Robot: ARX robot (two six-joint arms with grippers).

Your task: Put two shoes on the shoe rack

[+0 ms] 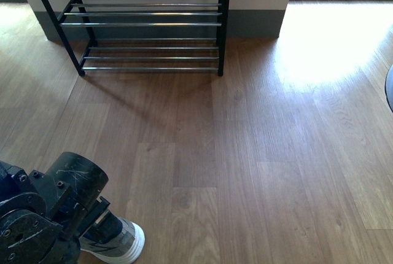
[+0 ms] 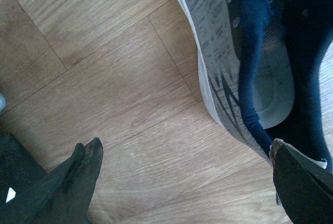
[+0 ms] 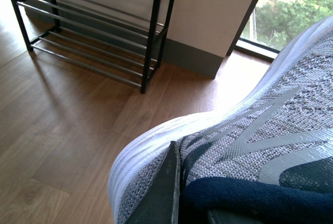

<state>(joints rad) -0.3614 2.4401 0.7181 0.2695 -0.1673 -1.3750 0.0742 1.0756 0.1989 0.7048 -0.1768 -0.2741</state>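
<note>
The left gripper (image 2: 186, 145) stands wide open over a grey sneaker (image 2: 223, 52) on the wooden floor (image 2: 104, 52). The right gripper (image 3: 197, 203) grips a second grey sneaker (image 3: 270, 130) at its collar, well apart from the shoe rack (image 1: 147, 24).

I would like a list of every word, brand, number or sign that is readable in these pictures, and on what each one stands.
No text can be read.
Insole of the sneaker, left wrist view: faint print, too blurred to read.
Second sneaker, right wrist view: grey stripes only, no letters.
Rack: no label shows.
</note>
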